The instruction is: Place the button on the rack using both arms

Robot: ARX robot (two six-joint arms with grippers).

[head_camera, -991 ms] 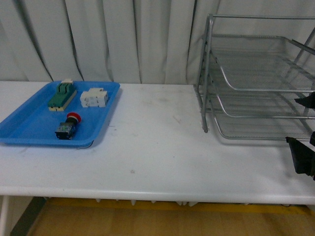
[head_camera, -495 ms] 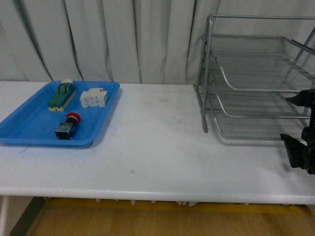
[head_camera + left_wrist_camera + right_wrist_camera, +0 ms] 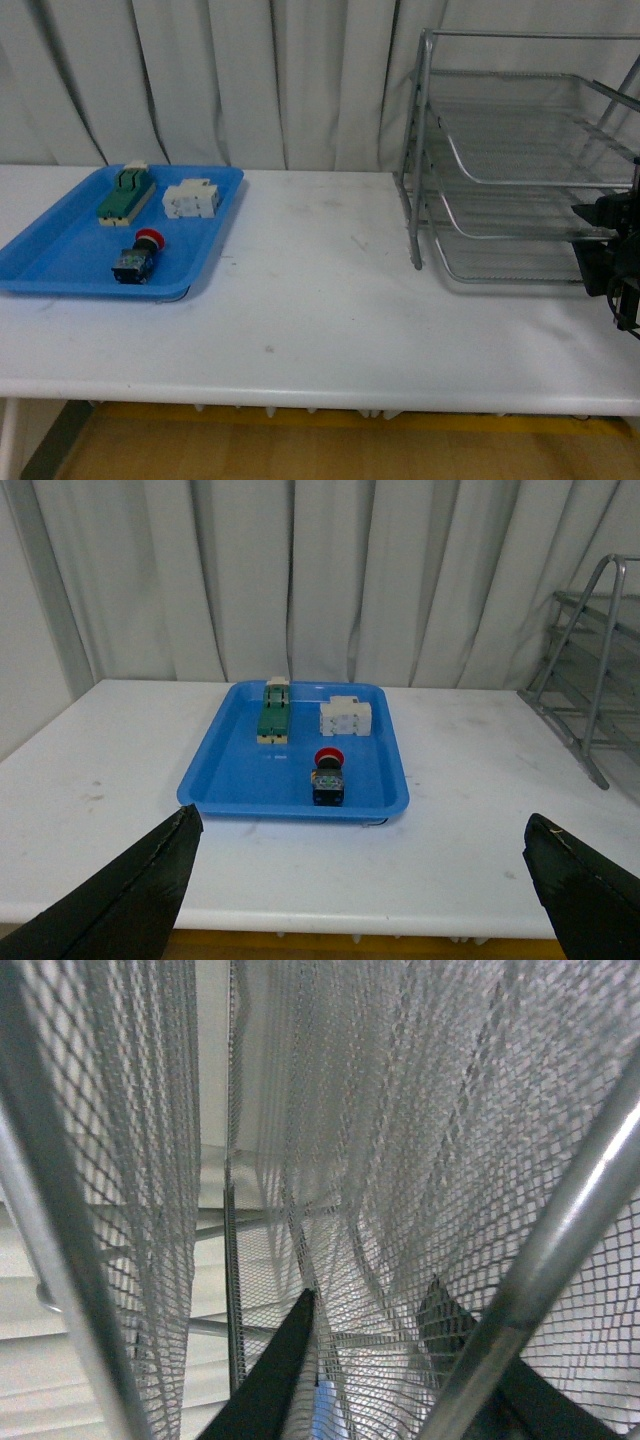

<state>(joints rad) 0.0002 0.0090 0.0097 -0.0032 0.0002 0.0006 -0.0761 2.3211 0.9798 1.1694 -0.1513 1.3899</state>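
The button (image 3: 138,256), red cap on a black-and-blue body, lies in the blue tray (image 3: 60,262) at the table's left; it also shows in the left wrist view (image 3: 328,777). The silver wire rack (image 3: 520,170) stands at the right. My right gripper (image 3: 603,238) is closing at the rack's front right, its jaws around the edge of a mesh tray; in the right wrist view its fingers (image 3: 272,1370) straddle the mesh (image 3: 380,1160). My left gripper (image 3: 360,890) is open and empty, back from the tray over the table's front edge; it is out of the front view.
In the blue tray (image 3: 240,780) a green-and-cream part (image 3: 125,193) and a white block (image 3: 191,199) lie behind the button. White curtains hang behind the table. Bare white tabletop (image 3: 320,290) stretches between tray and rack.
My right gripper has moved slightly at the front of the rack's trays. The button and tray have not moved.
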